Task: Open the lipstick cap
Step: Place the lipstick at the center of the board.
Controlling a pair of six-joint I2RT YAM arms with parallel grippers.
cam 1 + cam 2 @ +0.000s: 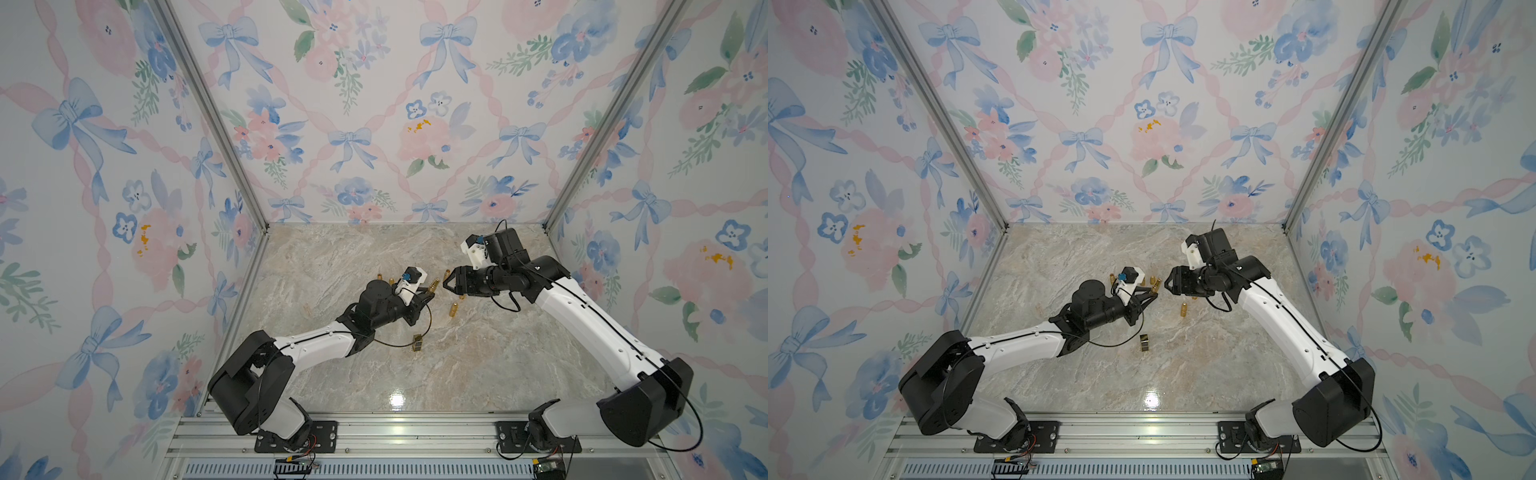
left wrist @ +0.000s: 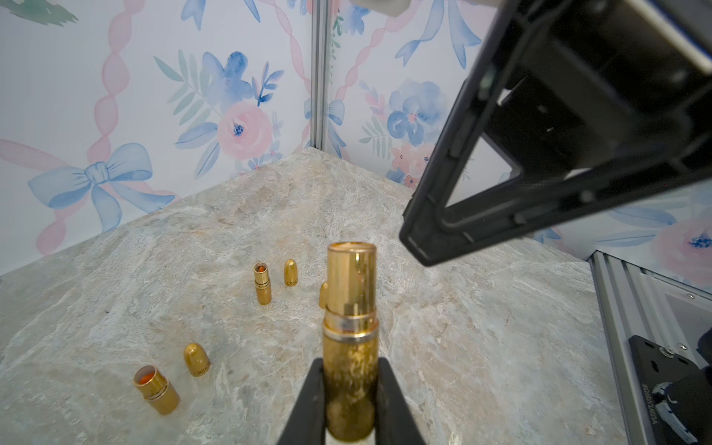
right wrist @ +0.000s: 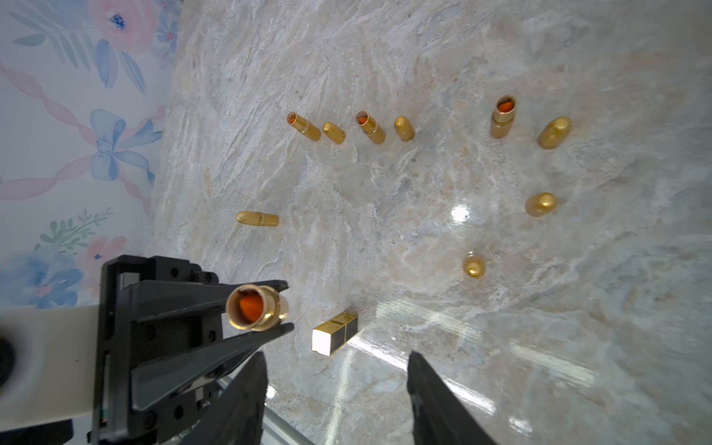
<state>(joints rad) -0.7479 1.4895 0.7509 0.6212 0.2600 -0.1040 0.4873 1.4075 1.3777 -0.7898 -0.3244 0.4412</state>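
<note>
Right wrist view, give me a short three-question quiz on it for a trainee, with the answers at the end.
1. True or false: the lipstick in the left gripper has its cap on.
2. The right gripper holds: A a cap, B a lipstick, C nothing.
3. In this view, how many uncapped lipsticks stand on the marble table?
Key: 1 false; 2 C; 3 three.

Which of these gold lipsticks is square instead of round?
The boxy lipstick standing upright, with a square end face; the others are round tubes and bullet-shaped caps.
</note>
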